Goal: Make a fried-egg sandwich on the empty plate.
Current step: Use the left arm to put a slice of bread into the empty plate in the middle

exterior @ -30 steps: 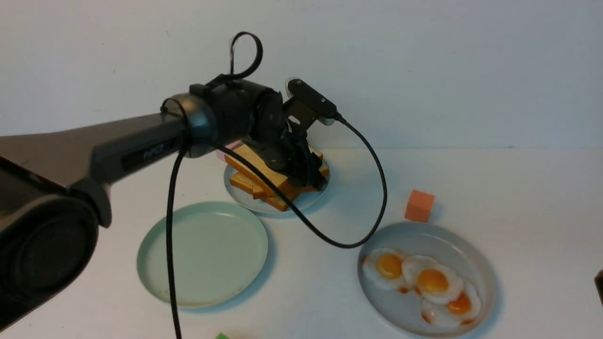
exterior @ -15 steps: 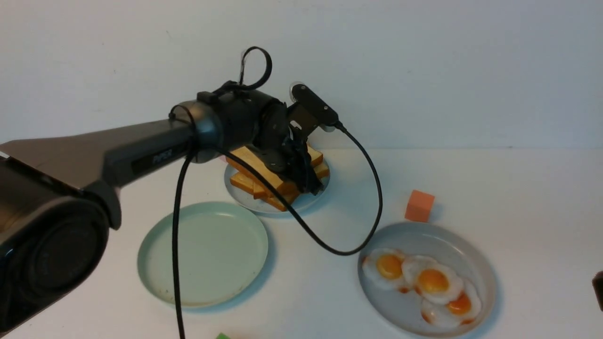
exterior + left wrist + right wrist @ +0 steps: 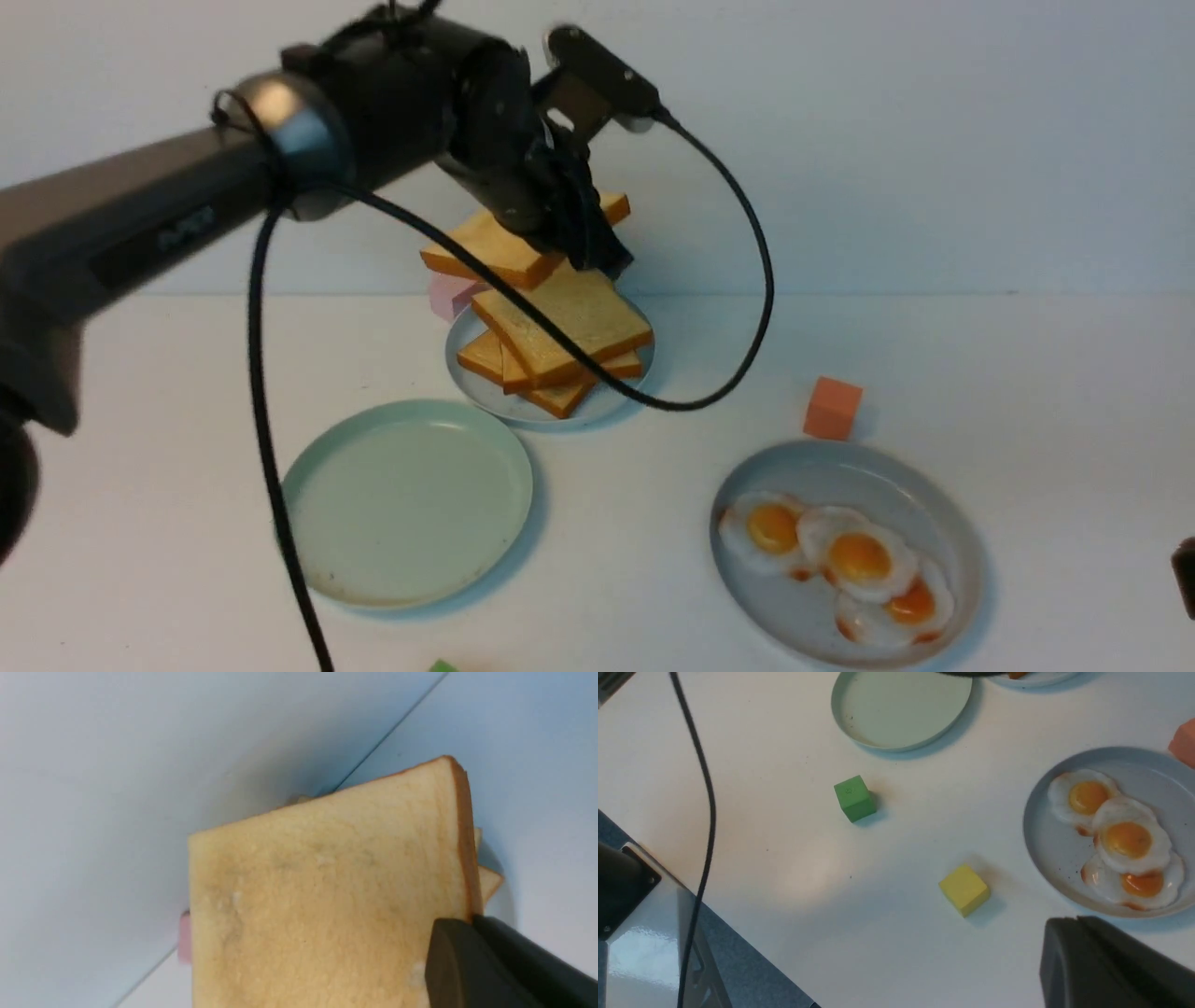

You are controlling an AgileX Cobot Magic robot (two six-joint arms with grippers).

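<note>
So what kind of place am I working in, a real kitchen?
Probably a lab tabletop, not a kitchen: bare white table, plain wall, loose green cube and yellow cube, toy-looking fried eggs.

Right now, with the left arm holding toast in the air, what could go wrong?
The left gripper pinches the toast slice only near the middle of one edge, so it may pivot or drop. The cable hangs across the toast stack and could drag slices on the way to the mint-green plate.
</note>
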